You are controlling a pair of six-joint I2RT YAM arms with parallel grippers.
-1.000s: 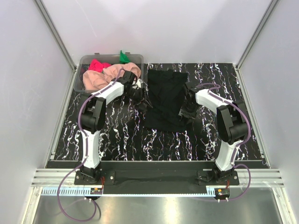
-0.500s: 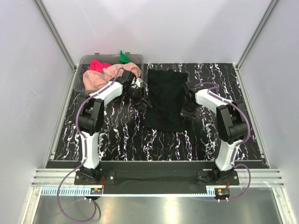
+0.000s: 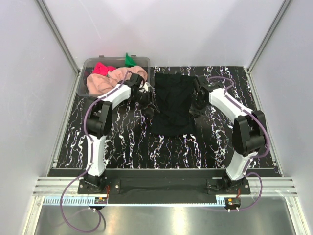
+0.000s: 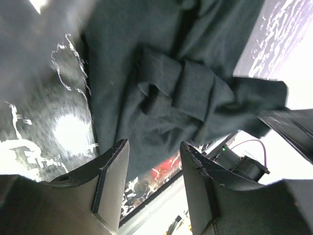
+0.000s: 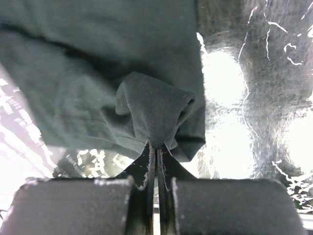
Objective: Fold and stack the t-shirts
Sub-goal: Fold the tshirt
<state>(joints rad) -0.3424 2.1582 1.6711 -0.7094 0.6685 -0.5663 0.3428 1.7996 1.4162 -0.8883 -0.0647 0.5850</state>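
Note:
The large black t-shirt (image 3: 171, 103) lies spread on the marbled table, its lower part rumpled. My right gripper (image 3: 194, 108) is at its right edge. In the right wrist view that gripper (image 5: 156, 146) is shut on a pinched fold of the black t-shirt (image 5: 146, 105), and the cloth rises in a small peak from the fingertips. My left gripper (image 3: 149, 100) is at the shirt's left edge. In the left wrist view it (image 4: 154, 147) is open, with nothing between its fingers (image 4: 111, 181) and the creased black t-shirt (image 4: 161, 88) just beyond them.
A clear plastic tub (image 3: 146, 62) stands at the back left of the table. It holds a peach-pink t-shirt (image 3: 108, 81), a bright pink-red one (image 3: 102, 67) and a green one (image 3: 129, 59). White walls close in the table on three sides.
My right gripper has shut on the black shirt's right edge, and its arm has reached farther toward the back. The left arm has shifted slightly toward the back and stays open.

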